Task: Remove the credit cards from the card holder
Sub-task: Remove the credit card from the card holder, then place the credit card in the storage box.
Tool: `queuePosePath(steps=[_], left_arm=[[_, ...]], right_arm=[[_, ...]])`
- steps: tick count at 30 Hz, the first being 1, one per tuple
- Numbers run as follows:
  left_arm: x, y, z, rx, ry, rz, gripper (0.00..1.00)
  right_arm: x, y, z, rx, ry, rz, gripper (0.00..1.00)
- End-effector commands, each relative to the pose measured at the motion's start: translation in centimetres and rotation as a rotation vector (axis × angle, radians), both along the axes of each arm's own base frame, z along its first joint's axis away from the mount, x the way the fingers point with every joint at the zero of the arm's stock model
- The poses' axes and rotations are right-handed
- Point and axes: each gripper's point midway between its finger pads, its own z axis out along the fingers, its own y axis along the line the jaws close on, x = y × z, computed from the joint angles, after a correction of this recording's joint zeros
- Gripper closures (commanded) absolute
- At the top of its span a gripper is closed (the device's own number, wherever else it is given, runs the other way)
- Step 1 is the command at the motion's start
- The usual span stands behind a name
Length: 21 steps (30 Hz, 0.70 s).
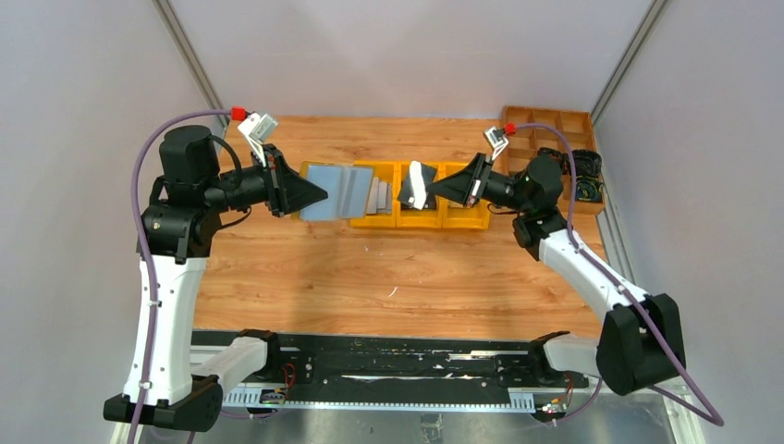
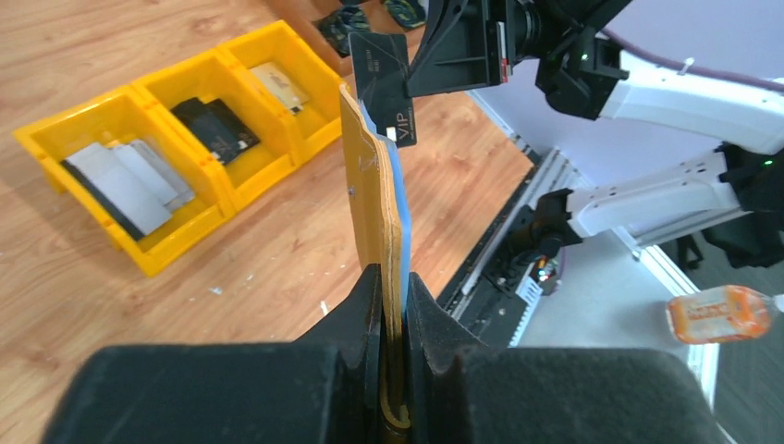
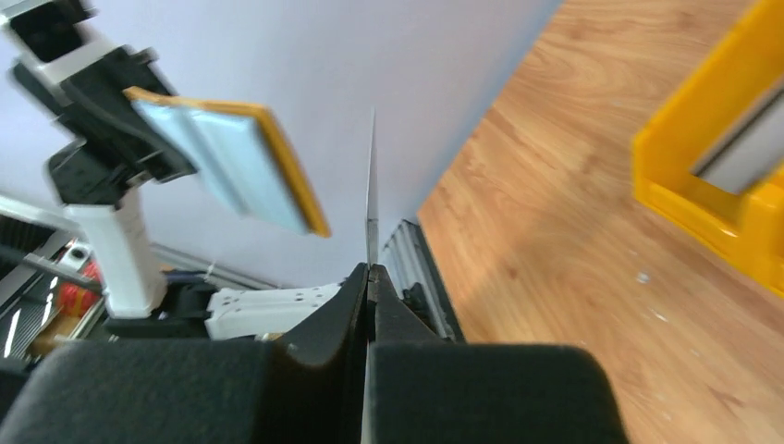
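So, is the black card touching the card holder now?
Apart. The top view shows a clear gap between the black card and the card holder.

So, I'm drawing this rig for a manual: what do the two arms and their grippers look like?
Each arm has white links and black joint housings, with a purple cable ending in a red connector. The left gripper and right gripper are black, tapering wedges with flat fingers.

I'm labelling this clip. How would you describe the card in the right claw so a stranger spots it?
Find the row of yellow bins on the wooden table. Over the middle one, the right claw pinches a card. It is black, marked VIP and held aloft, unlike the grey cards in the left bin.
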Motion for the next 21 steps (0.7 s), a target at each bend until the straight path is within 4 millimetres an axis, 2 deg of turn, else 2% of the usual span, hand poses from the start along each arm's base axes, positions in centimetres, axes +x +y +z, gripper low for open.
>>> queuePosePath(steps=[1,8,13,21], left_arm=[[0.9,1.0,0.4,0.061,-0.095,0.063,1.0],[-0.4,0.3,0.0,0.037,-0.082,-0.013,1.0],[-1.7,-0.2,0.5,0.005,-0.08,-0.073,1.0],[-2.6,-0.6,1.3,-0.019,-0.083,-0.113,1.0]], right_arm=[[3.3,-1.4,-3.5,-0.141,0.068,-0.045,1.0],[11.1,-3.2,-13.1,-0.533,0.19,-0.219,1.0],[14.9,-3.3,-17.2,-0.659,0.246,-0.242,1.0],[17.8,-0.1,-22.1,-0.829,0.259,-0.204,1.0]])
